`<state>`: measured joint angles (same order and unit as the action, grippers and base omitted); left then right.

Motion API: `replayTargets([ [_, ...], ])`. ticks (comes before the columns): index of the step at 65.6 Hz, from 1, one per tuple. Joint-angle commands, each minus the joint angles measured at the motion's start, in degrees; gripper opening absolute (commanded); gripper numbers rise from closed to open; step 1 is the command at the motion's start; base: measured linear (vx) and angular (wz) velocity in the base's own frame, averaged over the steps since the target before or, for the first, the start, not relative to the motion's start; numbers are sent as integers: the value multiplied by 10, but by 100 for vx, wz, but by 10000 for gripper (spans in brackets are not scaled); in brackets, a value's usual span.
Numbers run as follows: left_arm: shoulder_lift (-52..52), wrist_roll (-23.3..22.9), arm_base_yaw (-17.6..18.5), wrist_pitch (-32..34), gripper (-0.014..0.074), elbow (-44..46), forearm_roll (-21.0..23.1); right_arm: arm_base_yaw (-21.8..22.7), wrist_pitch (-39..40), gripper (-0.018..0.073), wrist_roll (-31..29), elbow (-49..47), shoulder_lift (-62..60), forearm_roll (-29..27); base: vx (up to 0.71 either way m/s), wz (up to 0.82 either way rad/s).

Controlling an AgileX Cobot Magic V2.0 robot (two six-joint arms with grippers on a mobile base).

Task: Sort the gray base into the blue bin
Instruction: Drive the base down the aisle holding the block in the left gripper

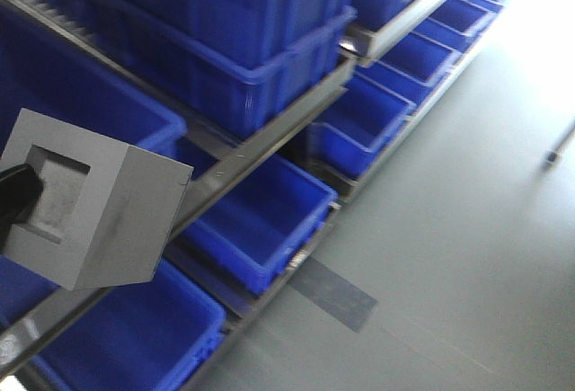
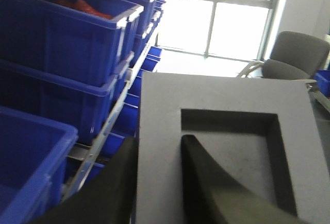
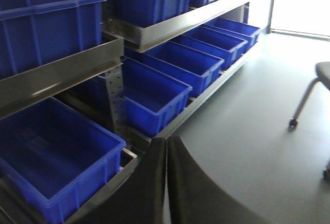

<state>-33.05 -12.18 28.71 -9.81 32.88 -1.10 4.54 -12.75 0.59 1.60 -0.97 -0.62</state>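
Metal racking (image 1: 269, 139) loaded with rows of blue crates is seen across the left and top of the front-facing and right wrist views, with a gray floor (image 1: 467, 229) spread over the right. A darker rectangular patch (image 1: 332, 294) is marked on that floor beside the lowest shelf. At the upper right of the left wrist view, a bright window (image 2: 221, 13) and a gray office chair (image 2: 296, 54) are shown, and something red (image 2: 82, 5) is glimpsed inside a crate at the upper left.

The gray base (image 1: 99, 202) is held in the air at the left of the front-facing frame, tilted, in front of the rack's slanting rail and inside no crate. Its recessed face is turned toward the left edge, where a black finger (image 1: 18, 198) is seen entering the recess. The left gripper (image 2: 160, 141) is clamped on the base: one finger is set inside the square recess and the other is pressed against the outer face, so that one wall is pinched between them.

A blue crate is found at the lower left of the right wrist view on the bottom shelf. The right gripper (image 3: 167, 140) is shown at the bottom centre of that view with its fingers brought together and nothing held.
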Motion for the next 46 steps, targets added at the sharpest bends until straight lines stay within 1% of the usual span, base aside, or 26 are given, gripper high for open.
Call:
replayTargets([
  [1,1,-7,3,63,-6,19,2,0,43,-5,-6,0,2,3,19,72],
  [46,1,-7,3,63,-6,19,2,0,43,-5,-6,0,2,6,17,70],
])
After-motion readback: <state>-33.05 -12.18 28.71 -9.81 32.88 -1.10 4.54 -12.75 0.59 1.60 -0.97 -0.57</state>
